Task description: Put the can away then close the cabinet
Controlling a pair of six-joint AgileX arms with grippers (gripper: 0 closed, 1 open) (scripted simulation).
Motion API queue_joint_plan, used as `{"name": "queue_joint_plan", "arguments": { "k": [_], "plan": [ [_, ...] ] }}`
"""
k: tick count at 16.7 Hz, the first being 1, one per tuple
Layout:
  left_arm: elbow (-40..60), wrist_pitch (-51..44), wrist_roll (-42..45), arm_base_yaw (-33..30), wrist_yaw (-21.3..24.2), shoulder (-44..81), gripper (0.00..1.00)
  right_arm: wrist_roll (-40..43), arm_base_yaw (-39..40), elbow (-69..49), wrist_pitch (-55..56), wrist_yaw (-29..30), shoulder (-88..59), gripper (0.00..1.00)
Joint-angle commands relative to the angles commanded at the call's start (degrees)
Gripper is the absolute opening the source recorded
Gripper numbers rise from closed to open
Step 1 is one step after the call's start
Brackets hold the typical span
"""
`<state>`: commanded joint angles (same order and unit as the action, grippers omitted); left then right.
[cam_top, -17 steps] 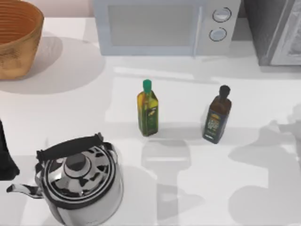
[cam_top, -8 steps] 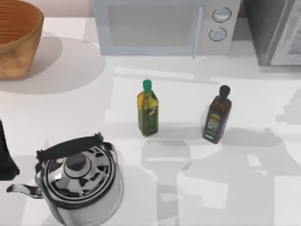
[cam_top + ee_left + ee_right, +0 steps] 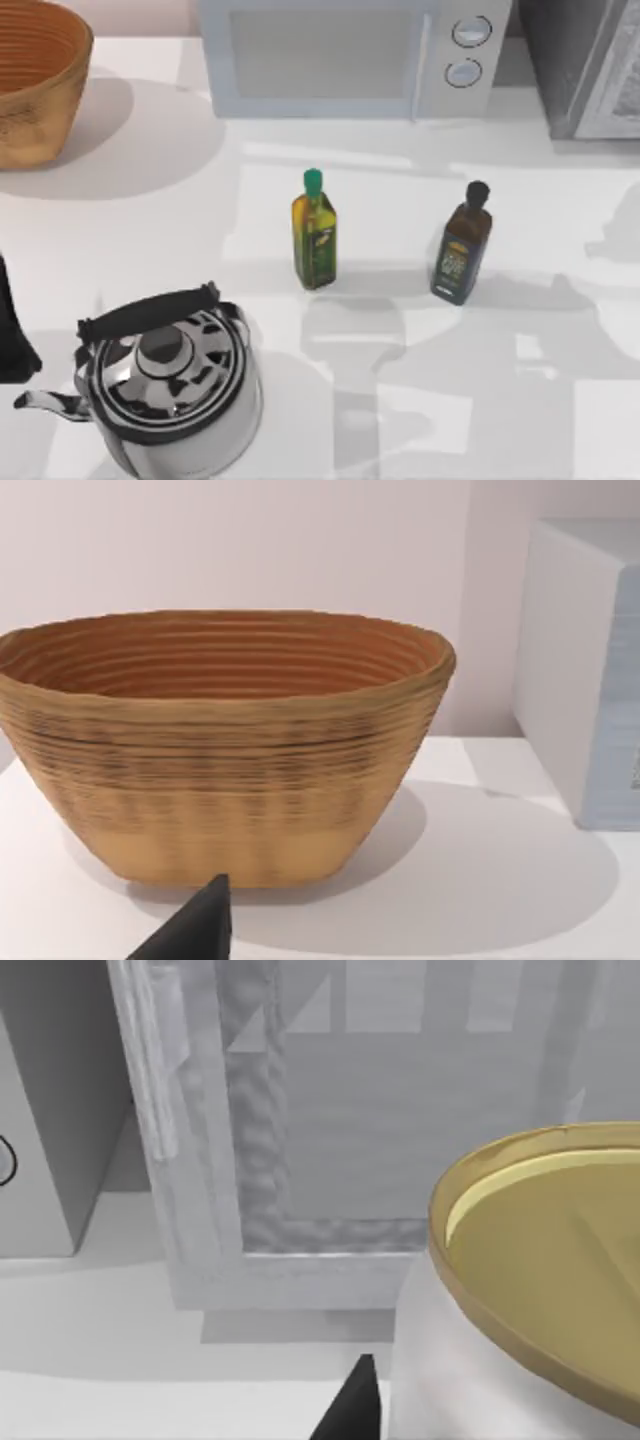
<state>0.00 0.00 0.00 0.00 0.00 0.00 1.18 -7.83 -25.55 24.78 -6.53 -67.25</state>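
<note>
— What's the left arm (image 3: pixel 12 335) up to?

— Nothing much. It sits parked at the counter's (image 3: pixel 150 220) left edge, and its left pincer (image 3: pixel 200 930) faces the woven basket (image 3: pixel 30 85) in the far left corner. I cannot tell whether it is spread or pressed together. My guess is that it waits there to leave the other arm room.

— And the stuff on the counter?

— There's a steel kettle (image 3: pixel 165 385) near the left front. Past it, mid-counter, a green-capped oil bottle (image 3: pixel 314 232) and a dark bottle (image 3: pixel 462 245) stand upright and apart. A microwave (image 3: pixel 350 55) sits against the far wall. None of it belongs to this job.

— So where is the can?

— Over on the right. The right wrist view has the can (image 3: pixel 530 1290) close up, with its gold lid on top and its pale wall beside the right pincer (image 3: pixel 350 1415). One dark finger lies against that wall and the other is hidden behind it, so I'd say the pincer is pinching the can.

— Why is it held there?

— It faces the cabinet (image 3: pixel 590 70) in the far right corner, just right of the microwave. The grey frame (image 3: pixel 250 1160) looms ahead of the can, which looks lined up for carrying inside. As I judge it, the stowing isn't finished and the closing hasn't begun.

— Any risk?

— The can could clip that frame on the way in.
</note>
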Motion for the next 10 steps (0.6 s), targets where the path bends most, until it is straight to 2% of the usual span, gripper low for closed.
{"name": "queue_joint_plan", "arguments": {
  "k": [5, 10],
  "plan": [
    [0.0, 0.0, 0.0, 0.0, 0.0, 0.0, 1.0, -0.2, 1.6, 4.7, -4.5, 1.1, 12.3, 0.0],
    [0.0, 0.0, 0.0, 0.0, 0.0, 0.0, 1.0, -0.6, 4.2, 13.5, -13.1, 3.2, 38.3, 0.0]
  ]
}}
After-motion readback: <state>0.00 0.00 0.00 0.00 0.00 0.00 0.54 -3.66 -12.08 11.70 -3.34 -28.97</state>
